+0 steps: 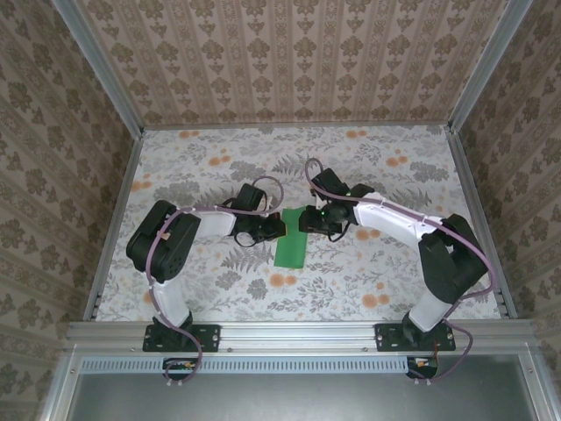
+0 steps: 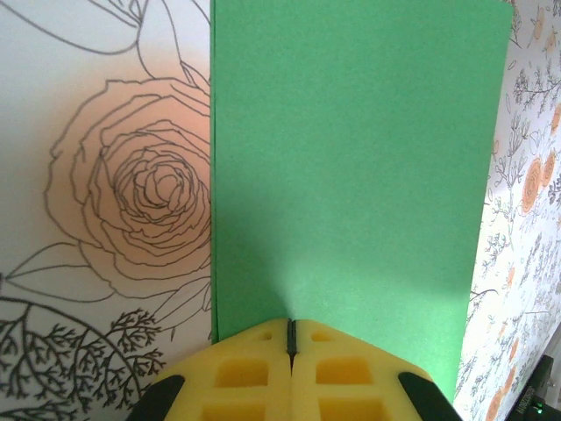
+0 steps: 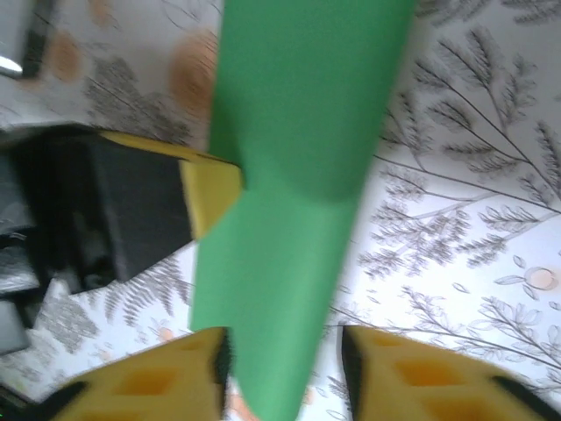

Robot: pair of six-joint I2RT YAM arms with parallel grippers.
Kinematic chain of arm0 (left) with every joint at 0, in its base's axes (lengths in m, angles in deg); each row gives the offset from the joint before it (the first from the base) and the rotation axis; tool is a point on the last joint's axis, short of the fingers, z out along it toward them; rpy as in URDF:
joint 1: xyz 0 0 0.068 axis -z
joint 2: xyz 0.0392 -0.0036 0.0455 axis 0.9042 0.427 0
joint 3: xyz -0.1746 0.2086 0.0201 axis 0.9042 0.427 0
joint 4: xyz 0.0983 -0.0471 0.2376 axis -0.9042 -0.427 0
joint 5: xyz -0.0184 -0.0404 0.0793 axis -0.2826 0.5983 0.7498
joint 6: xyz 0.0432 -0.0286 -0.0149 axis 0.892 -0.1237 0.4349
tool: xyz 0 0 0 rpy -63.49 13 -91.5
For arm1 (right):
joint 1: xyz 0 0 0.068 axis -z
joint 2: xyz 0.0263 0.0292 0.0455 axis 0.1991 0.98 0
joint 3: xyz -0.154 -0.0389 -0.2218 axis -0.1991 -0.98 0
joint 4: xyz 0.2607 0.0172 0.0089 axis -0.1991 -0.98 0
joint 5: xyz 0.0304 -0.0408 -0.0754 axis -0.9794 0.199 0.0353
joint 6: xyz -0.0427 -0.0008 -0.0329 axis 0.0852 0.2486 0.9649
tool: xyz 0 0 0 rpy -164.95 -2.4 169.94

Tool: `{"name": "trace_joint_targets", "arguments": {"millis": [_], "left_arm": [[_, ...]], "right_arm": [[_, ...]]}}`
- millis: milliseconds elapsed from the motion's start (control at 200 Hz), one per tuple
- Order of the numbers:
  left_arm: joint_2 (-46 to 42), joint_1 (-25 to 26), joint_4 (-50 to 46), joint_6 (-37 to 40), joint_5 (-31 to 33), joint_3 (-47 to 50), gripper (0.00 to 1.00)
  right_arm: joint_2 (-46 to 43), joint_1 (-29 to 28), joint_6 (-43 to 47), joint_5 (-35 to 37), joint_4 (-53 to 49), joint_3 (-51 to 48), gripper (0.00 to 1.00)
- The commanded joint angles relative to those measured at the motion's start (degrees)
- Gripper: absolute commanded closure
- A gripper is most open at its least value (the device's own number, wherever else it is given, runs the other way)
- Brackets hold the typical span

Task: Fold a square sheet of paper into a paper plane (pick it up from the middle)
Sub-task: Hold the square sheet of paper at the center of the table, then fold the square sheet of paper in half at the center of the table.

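One square sheet of paper (image 1: 290, 247), seemingly halved to a green oblong mid-worktop (image 1: 394, 272): left pincer (image 2: 291, 331) pressed together at its edge, right pincer (image 3: 285, 351) spread astride a raised part; folding under way, next likely needing a squarely aligned crease.

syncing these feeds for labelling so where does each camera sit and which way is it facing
Top external: above and behind the arms, looking down on the table; both whole arms show, left gripper and right gripper flanking the green paper.
Left wrist: on the left arm, looking along its shut yellow fingers across the paper.
Right wrist: on the right arm, looking past its parted fingers at the paper between them.
Shared: top and right wrist views both show the left gripper beside the paper.
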Motion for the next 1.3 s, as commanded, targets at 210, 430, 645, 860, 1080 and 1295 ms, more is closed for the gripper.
{"name": "trace_joint_targets", "arguments": {"millis": [210, 430, 645, 860, 1080, 1295], "left_arm": [[6.0, 1.2, -10.2, -1.4, 8.2, 3.3, 1.0], [6.3, 1.3, -11.0, -1.4, 8.5, 2.9, 1.0], [7.4, 1.3, -13.0, -1.6, 9.7, 2.6, 1.0], [8.3, 1.4, -12.6, -1.2, 9.6, 4.0, 1.0], [10.6, 1.4, -12.1, -1.1, 9.5, 4.5, 1.0], [12.1, 1.2, -12.3, -0.8, 9.3, 4.5, 1.0]], "right_arm": [[9.2, -2.7, -8.9, 0.0, 7.2, 3.1, 1.0], [14.7, -3.2, -9.4, -1.7, 7.2, 4.9, 1.0], [16.0, -2.9, -8.0, -1.2, 5.9, 3.8, 1.0], [15.6, -1.9, -5.6, -1.5, 4.5, 0.5, 1.0], [15.4, -1.2, -5.1, -1.6, 4.7, -1.8, 1.0], [10.7, 1.0, -5.3, -1.3, 8.2, -8.2, 1.0]]}}
